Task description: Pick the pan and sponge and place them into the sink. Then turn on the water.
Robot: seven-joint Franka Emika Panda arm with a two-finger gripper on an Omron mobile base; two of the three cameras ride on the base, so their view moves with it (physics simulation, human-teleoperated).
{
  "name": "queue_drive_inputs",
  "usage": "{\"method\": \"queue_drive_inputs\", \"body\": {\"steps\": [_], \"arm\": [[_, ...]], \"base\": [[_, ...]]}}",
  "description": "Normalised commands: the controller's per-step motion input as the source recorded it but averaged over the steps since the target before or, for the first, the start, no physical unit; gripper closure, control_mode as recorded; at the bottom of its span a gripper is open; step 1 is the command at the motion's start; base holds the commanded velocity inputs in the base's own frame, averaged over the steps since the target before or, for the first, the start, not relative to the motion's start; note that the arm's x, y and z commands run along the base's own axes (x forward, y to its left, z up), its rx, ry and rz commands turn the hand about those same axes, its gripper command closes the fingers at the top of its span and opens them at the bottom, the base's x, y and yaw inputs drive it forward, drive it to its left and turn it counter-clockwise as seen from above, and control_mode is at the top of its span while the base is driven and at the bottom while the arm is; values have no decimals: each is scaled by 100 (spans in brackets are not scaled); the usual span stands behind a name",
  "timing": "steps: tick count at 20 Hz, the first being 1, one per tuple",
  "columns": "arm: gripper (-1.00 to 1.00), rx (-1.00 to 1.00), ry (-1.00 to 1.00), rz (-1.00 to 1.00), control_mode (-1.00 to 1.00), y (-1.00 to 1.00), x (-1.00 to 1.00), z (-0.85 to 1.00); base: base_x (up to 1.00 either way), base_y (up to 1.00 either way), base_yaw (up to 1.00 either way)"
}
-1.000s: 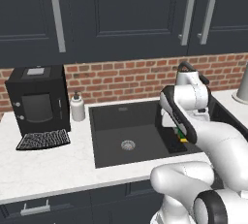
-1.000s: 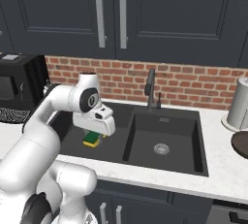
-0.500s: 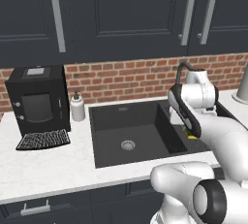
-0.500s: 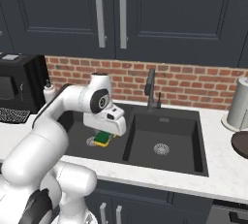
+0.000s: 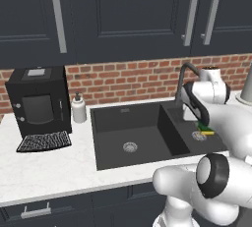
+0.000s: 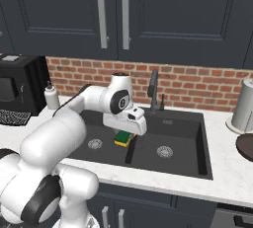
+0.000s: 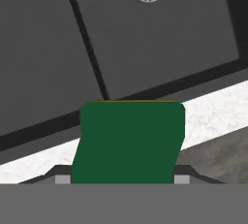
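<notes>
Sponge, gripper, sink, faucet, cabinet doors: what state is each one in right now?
sponge: green side showing, held off the counter above the sink.
gripper: shut on the sponge.
sink: both basins bare, nothing placed inside yet.
faucet: off, no stream at the spout.
cabinet doors: shut.

Kitchen: sink [image 5: 147, 123], brick backsplash [image 5: 133, 81], cabinets [image 5: 123, 14].
</notes>
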Motion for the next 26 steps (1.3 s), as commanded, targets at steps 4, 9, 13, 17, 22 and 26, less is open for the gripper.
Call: {"method": "queue_drive_inputs", "body": {"steps": [4,9,13,17,22,26], "arm": [[100,0,0,0,-100,-76,29,-4],[100,0,0,0,-100,-63,9,-16],[100,0,0,0,-100,-40,7,-24],[100,0,-2,1,-100,-29,30,-41],[100,0,-6,2,-100,-25,42,-57],[100,0,-3,2,-100,-19,60,-41]], "base": [[0,0,0],[0,0,0],[0,0,0],[0,0,0],[0,0,0],[0,0,0]]}}
